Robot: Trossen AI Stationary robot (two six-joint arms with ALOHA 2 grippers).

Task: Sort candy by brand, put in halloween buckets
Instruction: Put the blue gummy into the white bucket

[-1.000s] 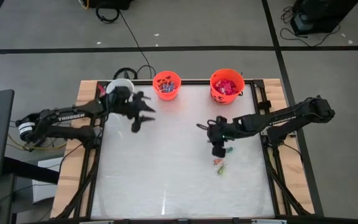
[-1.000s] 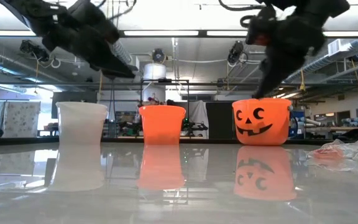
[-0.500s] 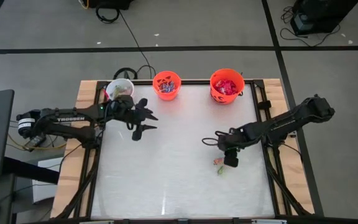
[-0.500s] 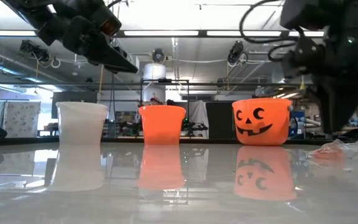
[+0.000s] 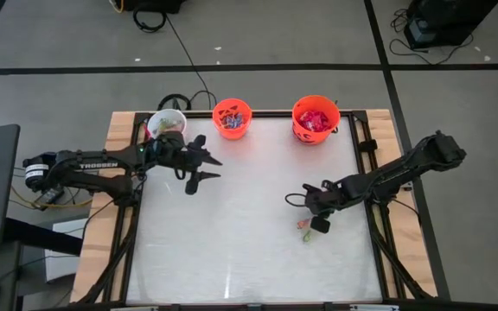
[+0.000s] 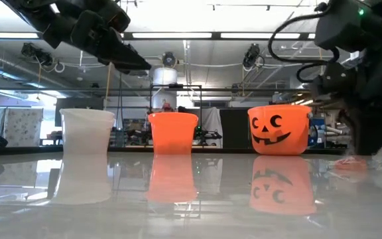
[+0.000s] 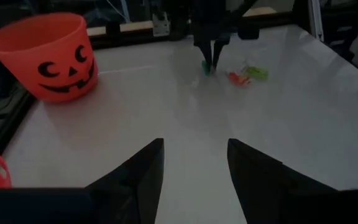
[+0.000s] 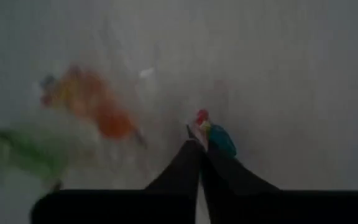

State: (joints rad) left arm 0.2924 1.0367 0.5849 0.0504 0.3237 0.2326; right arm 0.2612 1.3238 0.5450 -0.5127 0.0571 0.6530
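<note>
Our right gripper is down at the table on its right side, fingers pinched together on a small blue-green candy, as the right wrist view shows. Our left gripper hangs above the table's far left part with its fingers partly open and nothing between them.

Going by size, the larger orange bucket with red packets stands at the far edge, the small orange bucket to its left, and the white bucket at the far left corner. Just beside the right gripper lie an orange candy and a green candy.

The table is pale and glossy, framed in wood; the low view alone shows the workshop with ceiling lights behind. The low view and the left wrist view show the larger bucket's black face.
</note>
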